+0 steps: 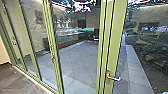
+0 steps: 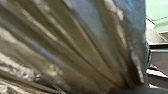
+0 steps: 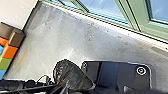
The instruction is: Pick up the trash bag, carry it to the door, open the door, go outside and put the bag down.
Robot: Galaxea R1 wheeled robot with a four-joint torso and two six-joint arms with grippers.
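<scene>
Pick-up: done, as I judge it. The bag [image 3: 71,75] is off the floor [image 3: 53,37], and appears to hang close by my base [image 3: 112,72]. Its folds draw together at my left gripper [image 2: 126,89], which I judge to be clamped on the gathered film. My right gripper: I cannot tell whether it is closed or released.

Carry: all but complete. The glass door [image 1: 116,37] stands in front of me, its handle [image 1: 113,78] plainly visible and with no gripper on it.

Opening: outstanding. The door looks closed in its frame; I see no gap along its edge.

Going out and setting down: both outstanding. The paving [image 1: 77,57] lies beyond the glass, and I am on the inner side.

Containers: one, the bag. Its film is dark, shiny and creased, pleated tightly where it gathers. Lower down it swells into a rounded lobe, so it probably holds something light or trapped air. Contents: not visible, not verified.
</scene>
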